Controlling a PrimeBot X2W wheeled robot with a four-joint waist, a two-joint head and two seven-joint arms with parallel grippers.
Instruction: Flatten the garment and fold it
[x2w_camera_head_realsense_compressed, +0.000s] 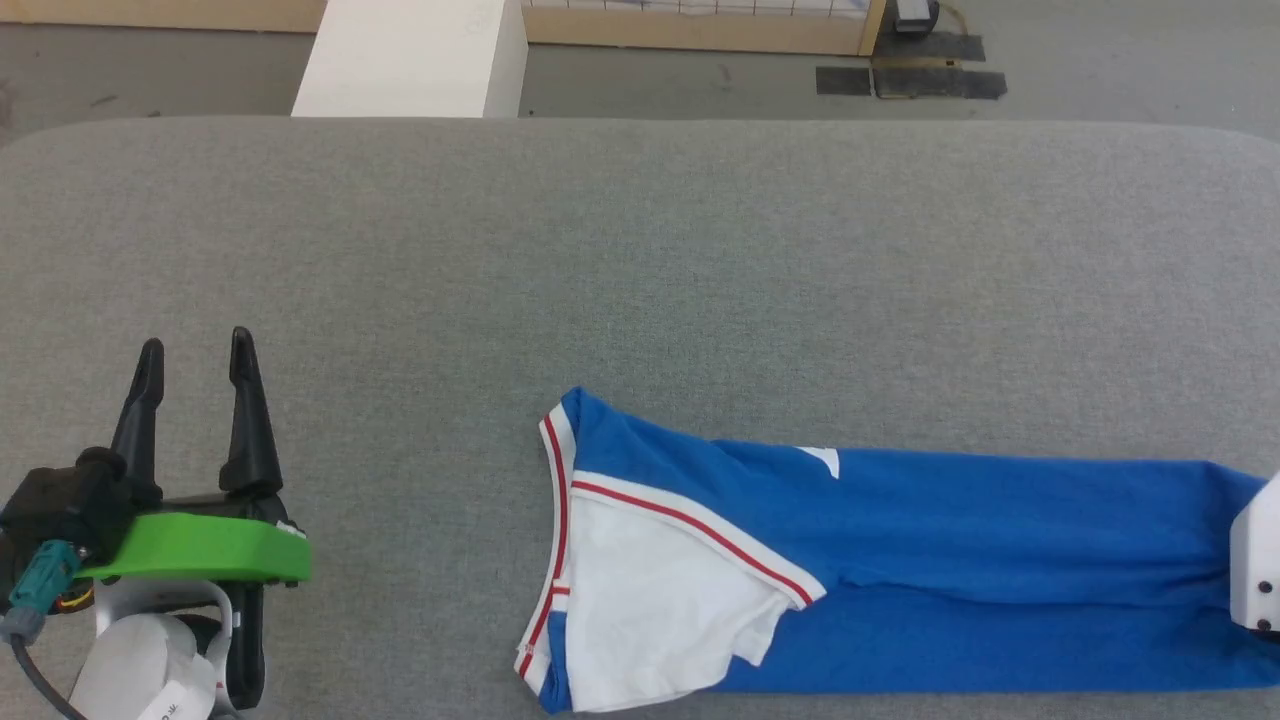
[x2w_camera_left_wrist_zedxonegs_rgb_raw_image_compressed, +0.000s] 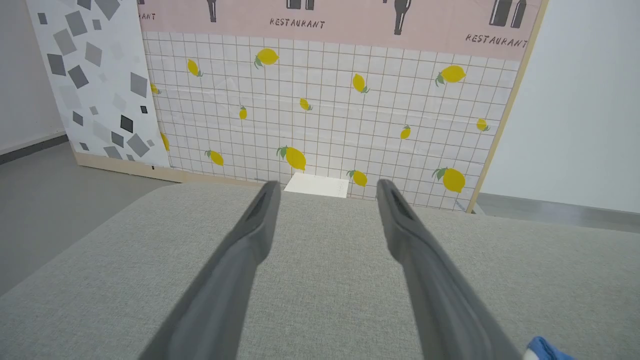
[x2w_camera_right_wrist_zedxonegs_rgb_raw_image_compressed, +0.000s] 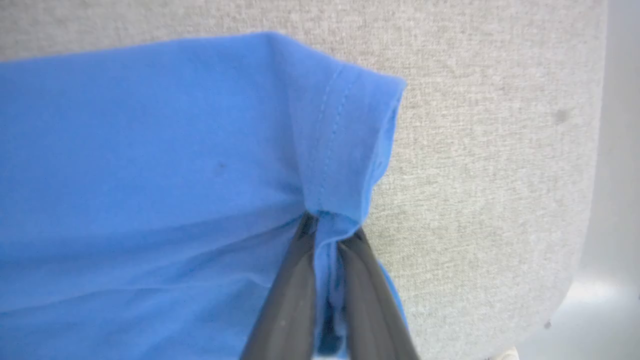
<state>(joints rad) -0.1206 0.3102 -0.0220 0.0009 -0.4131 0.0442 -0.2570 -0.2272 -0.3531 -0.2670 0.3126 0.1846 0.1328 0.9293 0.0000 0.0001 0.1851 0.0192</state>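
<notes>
Fingers (x2w_camera_right_wrist_zedxonegs_rgb_raw_image_compressed: 290, 300) of the right gripper (x2w_camera_right_wrist_zedxonegs_rgb_raw_image_compressed: 327, 227) are pinched tight on a bunched bit of the shirt's (x2w_camera_right_wrist_zedxonegs_rgb_raw_image_compressed: 125, 150) blue hem, the cloth puckering where they meet. On the head view the shirt lies as a long narrow band on the near right part of the table (x2w_camera_head_realsense_compressed: 640, 250), collar and a white sleeve toward the middle, hem end at the right edge beside the pale right forearm (x2w_camera_head_realsense_compressed: 1255, 560). It lies straight on the grey cloth top, in no bin or tray.

Well apart to the left, the left gripper (x2w_camera_head_realsense_compressed: 195, 345) hovers with its fingers spread and nothing between them.

By my reading, the lengthwise folds are done and the crosswise fold is in hand. The next move would call for lifting the hem and carrying it over toward the collar, edges kept square; a single pinch point may let the far corner sag, so the left gripper could steady the collar end.

Past the table's far edge stand a white block (x2w_camera_head_realsense_compressed: 410, 60) and a lemon-print panel (x2w_camera_left_wrist_zedxonegs_rgb_raw_image_compressed: 325, 100).
</notes>
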